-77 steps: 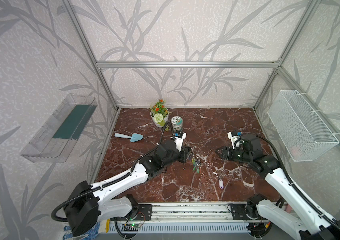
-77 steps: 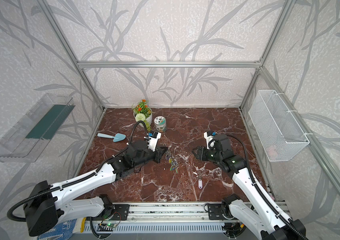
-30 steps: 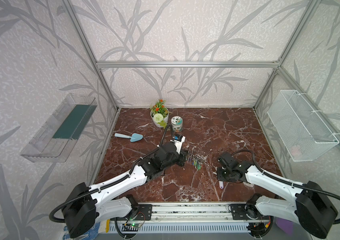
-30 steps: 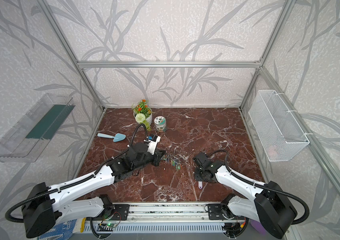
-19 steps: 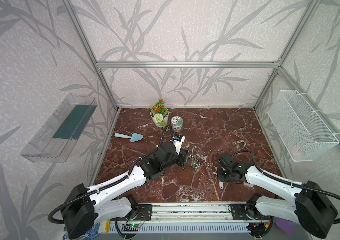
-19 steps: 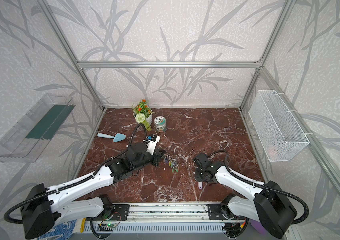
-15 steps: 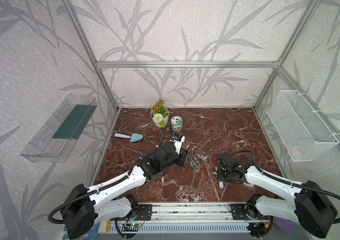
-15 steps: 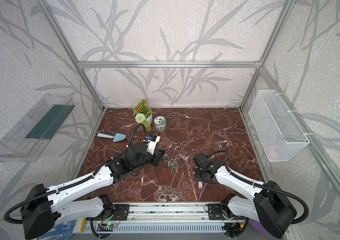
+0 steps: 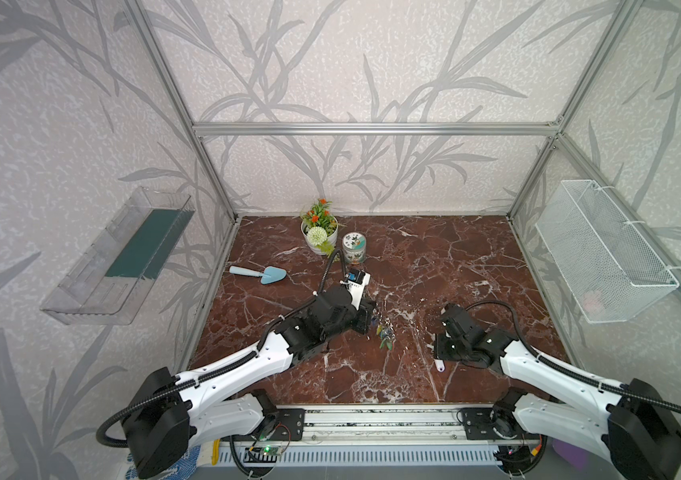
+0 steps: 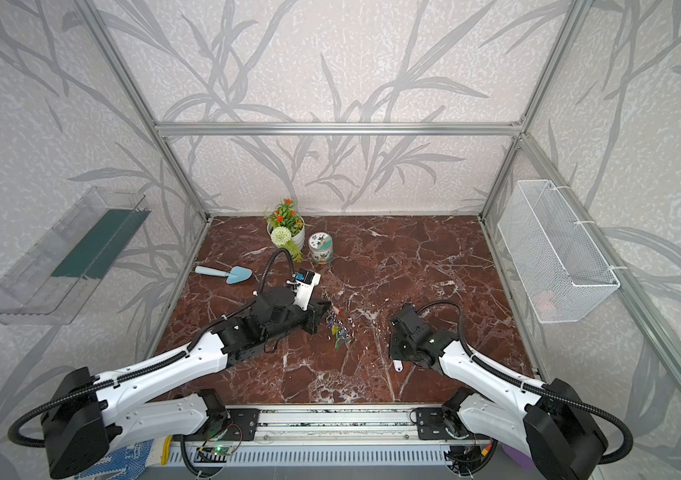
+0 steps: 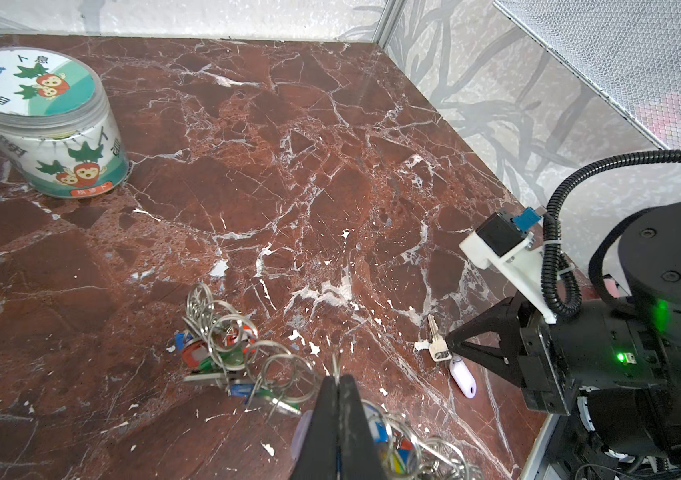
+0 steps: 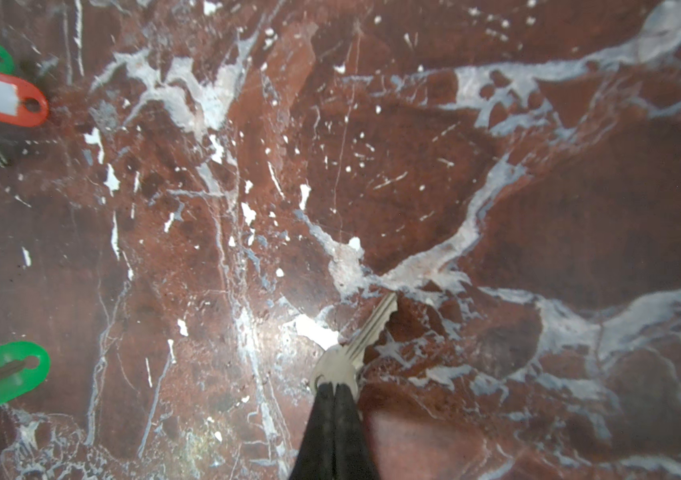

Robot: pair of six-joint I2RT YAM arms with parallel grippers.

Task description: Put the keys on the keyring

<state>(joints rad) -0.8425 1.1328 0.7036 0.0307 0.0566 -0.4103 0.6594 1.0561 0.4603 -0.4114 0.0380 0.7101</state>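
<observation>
Picking up is the step in hand: the right pincer [image 12: 334, 388] is clamped shut on the head of the keys [image 12: 365, 332], flat on the tabletop [image 11: 288, 166] well apart from the keyring [image 11: 230, 353], which the left pincer [image 11: 338, 380] pinches by one ring. Next, probably: lift and carry across.

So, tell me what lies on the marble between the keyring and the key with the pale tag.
Nothing. In the left wrist view the stretch of marble floor between the keyring and the keys is bare, only veined stone.
</observation>
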